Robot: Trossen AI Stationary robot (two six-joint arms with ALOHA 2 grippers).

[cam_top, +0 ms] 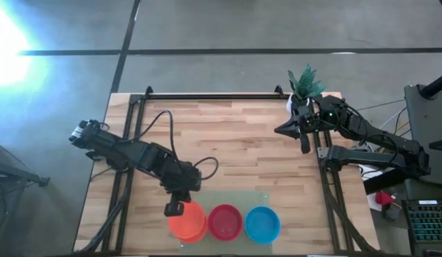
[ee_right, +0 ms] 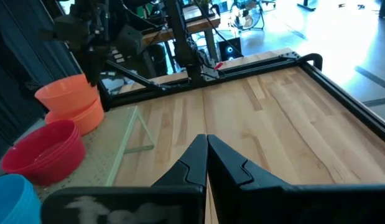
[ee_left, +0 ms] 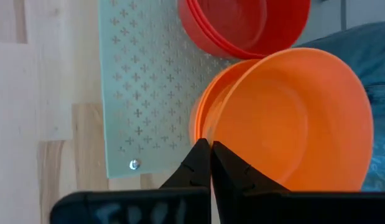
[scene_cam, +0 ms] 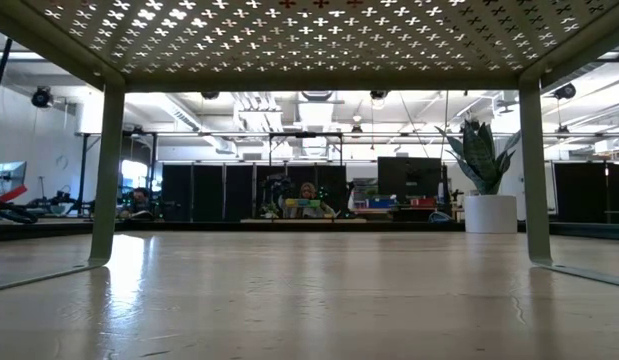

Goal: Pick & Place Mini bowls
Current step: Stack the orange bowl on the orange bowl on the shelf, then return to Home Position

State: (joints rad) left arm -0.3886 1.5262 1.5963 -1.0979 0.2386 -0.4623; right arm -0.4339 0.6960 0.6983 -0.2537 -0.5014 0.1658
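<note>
Wooden tabletop (cam_top: 235, 135) carries a perforated pale platform (cam_top: 228, 207) at its near edge, where orange bowls (cam_top: 188, 221), red bowls (cam_top: 225, 222) and blue bowls (cam_top: 262, 224) sit stacked left to right. From above, the left gripper (cam_top: 175, 208) meets the top orange bowl (ee_left: 298, 118); its wrist view shows fingers pinching the rim. Far right, the right gripper (cam_top: 304, 130) hovers closed beside a potted plant (cam_top: 304, 84), which appears in the low view without any bowls.
</note>
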